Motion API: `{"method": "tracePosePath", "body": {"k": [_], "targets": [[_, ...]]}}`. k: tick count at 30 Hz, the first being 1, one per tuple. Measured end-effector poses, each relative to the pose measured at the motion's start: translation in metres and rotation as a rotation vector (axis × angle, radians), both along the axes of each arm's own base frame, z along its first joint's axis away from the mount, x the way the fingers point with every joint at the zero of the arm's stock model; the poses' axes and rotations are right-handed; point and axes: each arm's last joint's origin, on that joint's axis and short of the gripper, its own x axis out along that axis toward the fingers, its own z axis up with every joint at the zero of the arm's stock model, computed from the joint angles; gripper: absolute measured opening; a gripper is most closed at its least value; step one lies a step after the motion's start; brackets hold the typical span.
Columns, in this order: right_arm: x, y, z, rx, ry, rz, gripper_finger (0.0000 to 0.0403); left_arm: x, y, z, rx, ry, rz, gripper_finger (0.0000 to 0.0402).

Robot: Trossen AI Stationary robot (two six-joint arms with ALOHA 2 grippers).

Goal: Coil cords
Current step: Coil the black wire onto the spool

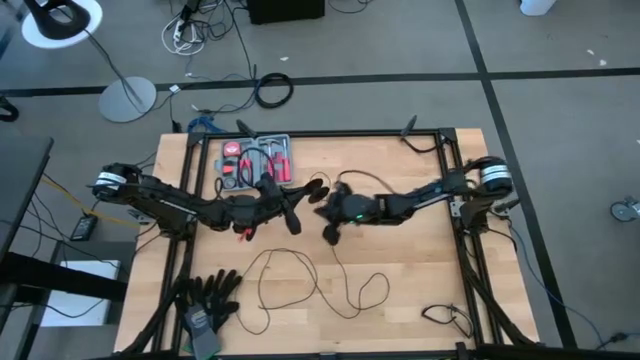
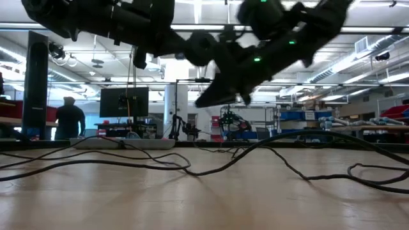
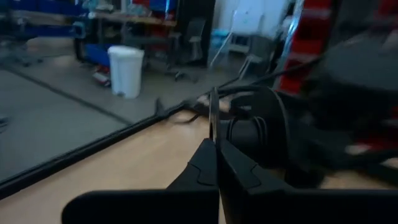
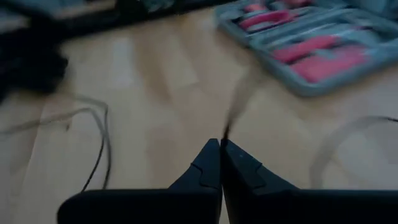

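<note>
Your right gripper [image 4: 220, 144] has its jaws clenched on the thin black wire [image 1: 300, 285], a strand rising from between the tips in its wrist view. Your left gripper [image 3: 217, 147] is likewise pinched tight on a strand of the same wire. In the high view the two grippers meet near the table's centre, left at about nine o'clock of the meeting point, right at three. The rest of the wire sprawls in loose loops toward six o'clock on the wooden table [image 1: 420, 250].

To coil well, keep both pinches firm and swing one hand around the other in even turns, so each loop lays beside the last; lift slack gently so the trailing loops do not knot.

The tool tray [image 1: 258, 160] sits at eleven o'clock, well apart. You cannot make out the wire's end disc in any view, and the arms hide the stretch between the grippers.
</note>
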Motion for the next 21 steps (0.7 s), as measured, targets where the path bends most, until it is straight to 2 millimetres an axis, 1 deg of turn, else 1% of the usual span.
{"method": "tracePosePath", "body": {"k": [2, 4, 7, 13, 16, 21], "targets": [[0.017, 0.005, 0.001, -0.034, 0.035, 0.041, 0.0001, 0.001, 0.0, -0.002, 0.007, 0.061, 0.022, 0.0], [0.029, 0.01, 0.006, -0.067, 0.051, 0.069, 0.0001, 0.002, 0.001, -0.004, 0.003, 0.109, 0.067, 0.0], [0.036, 0.012, 0.017, -0.106, 0.045, 0.098, 0.0001, 0.001, 0.002, -0.01, 0.011, 0.179, 0.102, 0.0], [0.034, 0.013, 0.038, -0.124, -0.003, 0.107, 0.0, -0.001, 0.002, -0.017, 0.009, 0.256, 0.106, 0.0], [0.032, 0.013, 0.039, -0.124, 0.012, 0.108, 0.0, -0.003, 0.002, -0.021, 0.019, 0.303, 0.107, 0.0], [0.029, 0.012, 0.048, -0.124, 0.002, 0.107, 0.0, -0.005, 0.002, -0.026, 0.033, 0.365, 0.095, 0.0]]}}
